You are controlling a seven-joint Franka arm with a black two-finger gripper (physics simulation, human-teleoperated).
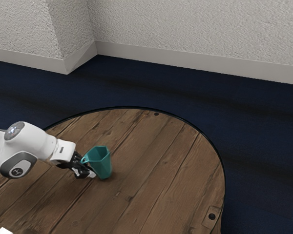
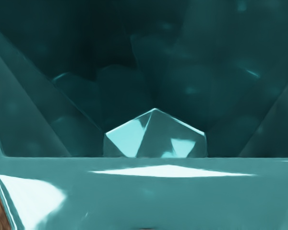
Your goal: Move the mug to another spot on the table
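A teal faceted mug [image 1: 101, 161] stands upright on the round wooden table [image 1: 151, 165], toward the exterior view's left. My black gripper [image 1: 86, 171] comes in low from the left and is at the mug's handle side, its fingers well below the rim. In the wrist view the mug [image 2: 153, 139] is right under my hand, with its glossy rim and dark inside showing. The mug's base looks to be touching the table.
The table's curved edge [image 1: 216, 151] runs along the exterior view's right, with dark blue carpet [image 1: 244, 107] beyond it. A small metal fitting [image 1: 211, 216] sits near the front right edge. Bare planks [image 1: 156, 185] lie to the right of the mug.
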